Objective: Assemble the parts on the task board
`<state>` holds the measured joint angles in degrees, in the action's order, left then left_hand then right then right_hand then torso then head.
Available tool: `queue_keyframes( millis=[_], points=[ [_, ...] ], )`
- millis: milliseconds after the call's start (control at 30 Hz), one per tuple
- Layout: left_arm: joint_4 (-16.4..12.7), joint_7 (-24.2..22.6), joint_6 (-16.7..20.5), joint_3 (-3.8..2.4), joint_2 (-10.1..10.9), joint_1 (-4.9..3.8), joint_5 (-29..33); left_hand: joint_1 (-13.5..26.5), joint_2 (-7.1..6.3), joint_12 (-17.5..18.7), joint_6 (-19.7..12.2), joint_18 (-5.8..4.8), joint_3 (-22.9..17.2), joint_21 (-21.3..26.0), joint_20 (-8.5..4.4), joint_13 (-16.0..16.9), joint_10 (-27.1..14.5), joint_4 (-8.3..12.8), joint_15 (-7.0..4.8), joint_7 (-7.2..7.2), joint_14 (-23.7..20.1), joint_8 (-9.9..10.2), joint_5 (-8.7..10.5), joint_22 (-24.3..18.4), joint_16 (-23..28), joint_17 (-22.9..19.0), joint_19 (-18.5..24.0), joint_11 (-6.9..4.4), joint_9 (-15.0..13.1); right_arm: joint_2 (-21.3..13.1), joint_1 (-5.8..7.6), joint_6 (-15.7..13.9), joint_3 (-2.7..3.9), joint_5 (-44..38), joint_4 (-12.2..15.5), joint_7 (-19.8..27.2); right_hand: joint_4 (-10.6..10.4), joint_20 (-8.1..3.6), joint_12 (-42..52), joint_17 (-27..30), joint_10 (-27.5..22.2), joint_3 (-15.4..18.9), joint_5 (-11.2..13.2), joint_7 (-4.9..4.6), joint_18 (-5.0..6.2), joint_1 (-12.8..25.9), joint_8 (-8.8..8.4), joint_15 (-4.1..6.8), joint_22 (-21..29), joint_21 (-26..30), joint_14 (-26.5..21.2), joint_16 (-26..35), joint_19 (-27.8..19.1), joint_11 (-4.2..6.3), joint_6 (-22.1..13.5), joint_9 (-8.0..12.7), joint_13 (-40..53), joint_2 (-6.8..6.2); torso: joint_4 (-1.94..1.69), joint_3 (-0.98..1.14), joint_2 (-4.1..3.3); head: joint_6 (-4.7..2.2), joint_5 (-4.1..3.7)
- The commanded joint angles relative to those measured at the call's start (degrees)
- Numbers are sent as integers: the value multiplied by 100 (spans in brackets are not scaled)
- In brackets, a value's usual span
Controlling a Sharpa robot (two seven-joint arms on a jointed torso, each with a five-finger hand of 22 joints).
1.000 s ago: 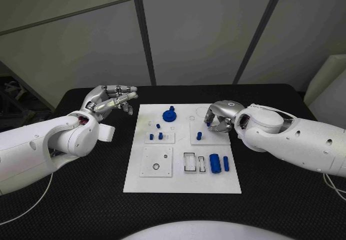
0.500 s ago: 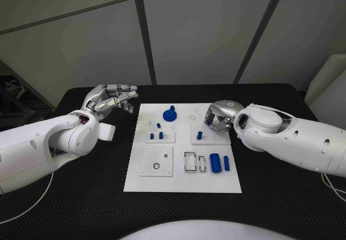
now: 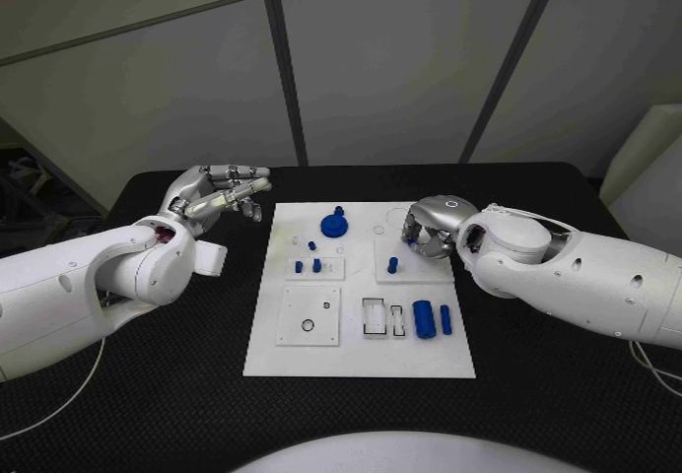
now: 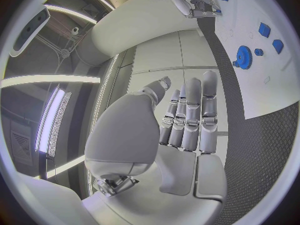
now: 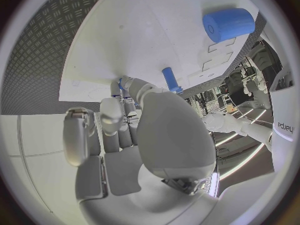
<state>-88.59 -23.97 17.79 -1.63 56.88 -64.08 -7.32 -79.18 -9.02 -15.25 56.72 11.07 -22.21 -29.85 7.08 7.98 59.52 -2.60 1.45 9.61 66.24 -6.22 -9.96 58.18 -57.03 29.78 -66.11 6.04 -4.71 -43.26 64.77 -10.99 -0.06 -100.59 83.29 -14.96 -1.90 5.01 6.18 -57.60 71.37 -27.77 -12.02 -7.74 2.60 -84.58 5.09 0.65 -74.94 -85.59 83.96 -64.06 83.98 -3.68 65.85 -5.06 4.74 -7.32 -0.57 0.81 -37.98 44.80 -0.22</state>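
The white task board (image 3: 363,347) lies in the middle of the black table. A blue gear (image 3: 335,227) stands near its far edge, with small blue pegs (image 3: 307,267) in front of it. My right hand (image 3: 434,227) hovers over the board's far right part, fingers curled, pinching a small blue part (image 5: 120,83) at its fingertips. Just beside it a blue peg (image 3: 392,265) stands upright on the board. My left hand (image 3: 213,200) is raised off the board's far left corner, fingers apart and holding nothing.
Two blue cylinders (image 3: 424,321) lie side by side on the board's right half, next to a rectangular slot (image 3: 374,319). A square plate with a round hole (image 3: 308,320) sits on the near left. Black table surrounds the board.
My right hand has stayed in place with the small part. The left hand has stayed put.
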Motion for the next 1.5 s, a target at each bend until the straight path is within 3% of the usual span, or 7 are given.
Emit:
queue_keyframes(
  millis=[33,400,600,967,1233,1433,1500],
  points=[
    [-2,-49,-15,-6,-9,-3,25,11,47,-26,13,-64,-6,39,12,8,-29,15,13,4,-40,-35,-33,-5,27,-9,45,9,7,-7,-42,-45,-37,-157,0,-179,7,-17,10,23,73,-43,27,9,-123,22,35,39,-1002,-45,190,12,269,11,61,-10,11,68,5,0,2,4,-2],
    [25,-58,-41,-6,-24,10,44,3,53,-34,14,-63,-10,43,12,9,-28,21,13,5,-46,-37,-34,-8,28,-14,48,9,9,-188,-43,-477,-30,-279,322,-249,32,-16,-1,21,109,-50,43,19,-142,64,41,54,-1076,-104,188,-15,313,24,93,-17,23,51,2,1,12,10,-10],
    [49,-67,-66,-6,-35,17,73,0,56,-38,15,-63,-11,46,12,9,-28,23,14,6,-49,-39,-34,-9,28,-17,49,9,9,-328,-41,-695,-23,-314,545,-287,48,-17,-7,23,118,-58,33,22,-149,67,40,59,-1105,-127,187,-23,331,27,98,-18,27,44,9,-3,13,-37,1],
    [114,-67,-132,-6,-106,30,91,4,52,-44,19,-63,-5,51,12,9,-32,25,17,6,-59,-42,-32,-12,30,-22,54,11,10,-550,-37,-888,16,-146,1284,-258,66,-17,-22,12,128,-72,-3,20,-158,88,33,64,-1138,-154,186,-49,351,27,101,-18,32,27,13,-13,25,-91,20],
    [185,-57,-129,-6,-220,31,103,4,52,-44,19,-63,-5,51,12,9,-32,25,17,6,-59,-42,-32,-12,30,-22,54,11,10,-363,-38,-913,22,47,1677,-142,71,-17,-27,10,131,-77,-13,18,-161,93,31,65,-1150,-163,186,-56,358,27,103,-18,33,26,2,-21,31,-81,172],
    [253,-47,-125,-7,-343,29,106,7,52,-48,23,-63,-2,55,13,10,-34,24,18,5,-65,-45,-31,-14,31,-26,57,12,10,-44,-40,-841,17,220,1656,-9,75,-17,-32,16,132,-83,-23,16,-162,97,29,65,-1153,-166,184,-56,360,26,103,-18,34,27,-1,-37,35,-53,317],
    [278,-37,-122,-7,-381,28,110,7,52,-48,23,-63,-2,55,13,10,-34,24,18,5,-65,-45,-31,-14,31,-26,57,12,10,84,-44,-802,9,289,1607,46,78,-16,-36,21,131,-87,-29,14,-161,100,27,65,-1153,-166,183,-55,359,25,101,-17,35,27,-8,-42,30,-81,395]
  ],
)
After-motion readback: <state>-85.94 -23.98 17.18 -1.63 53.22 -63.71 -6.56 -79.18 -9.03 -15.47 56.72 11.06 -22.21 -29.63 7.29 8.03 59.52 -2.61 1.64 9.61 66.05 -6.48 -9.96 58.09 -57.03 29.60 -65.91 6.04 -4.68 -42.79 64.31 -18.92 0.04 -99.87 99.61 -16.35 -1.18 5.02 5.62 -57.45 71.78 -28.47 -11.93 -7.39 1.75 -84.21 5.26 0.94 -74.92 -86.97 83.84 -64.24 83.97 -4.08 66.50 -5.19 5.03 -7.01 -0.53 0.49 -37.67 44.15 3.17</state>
